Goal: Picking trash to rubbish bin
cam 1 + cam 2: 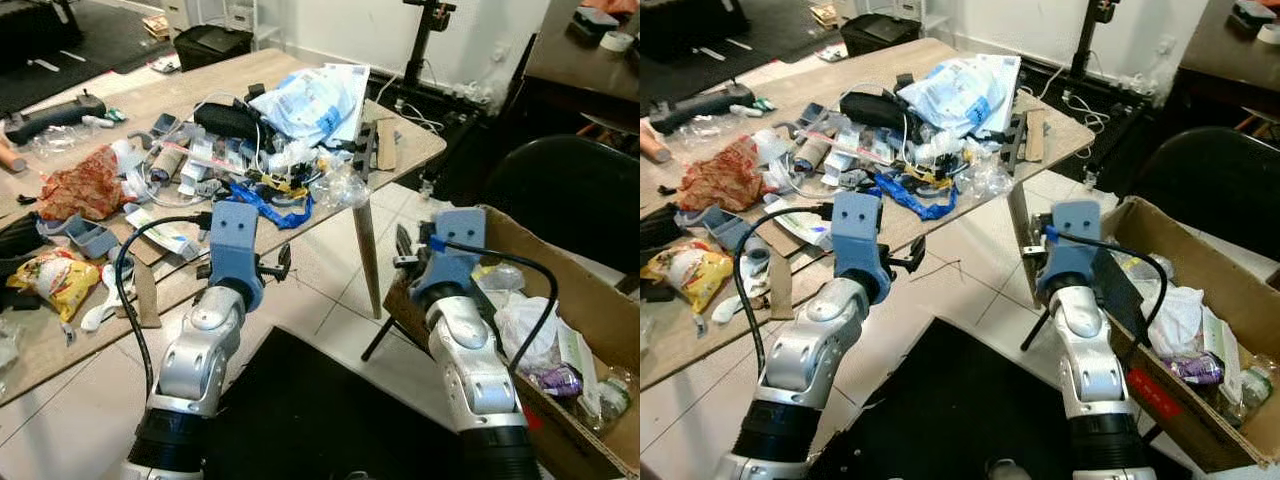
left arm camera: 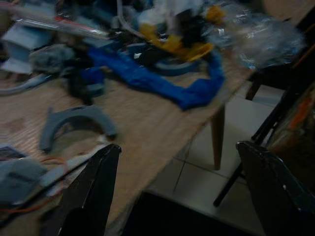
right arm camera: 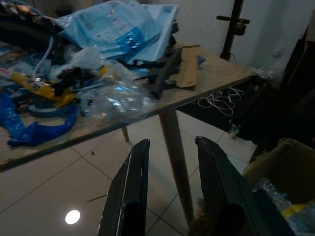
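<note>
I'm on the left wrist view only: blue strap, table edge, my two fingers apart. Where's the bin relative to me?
Observer: A cardboard box holding trash stands on a black-legged support to the robot's right, beyond the table corner.
Operator: Where's the other arm?
Observer: The right gripper hangs over the floor tiles between table and box, holding nothing.
Operator: Anything bigger than the blue strap worth grabbing?
Observer: Yes, a large pale-blue plastic bag lies farther back on the table.

We see a wooden worktop [image 1: 400,150] on slim legs standing on a pale tiled floor [image 1: 330,270]. A black chair [image 1: 575,190] sits beside it; a white wall [image 1: 480,30] and dark stand [image 1: 425,30] lie behind.
</note>
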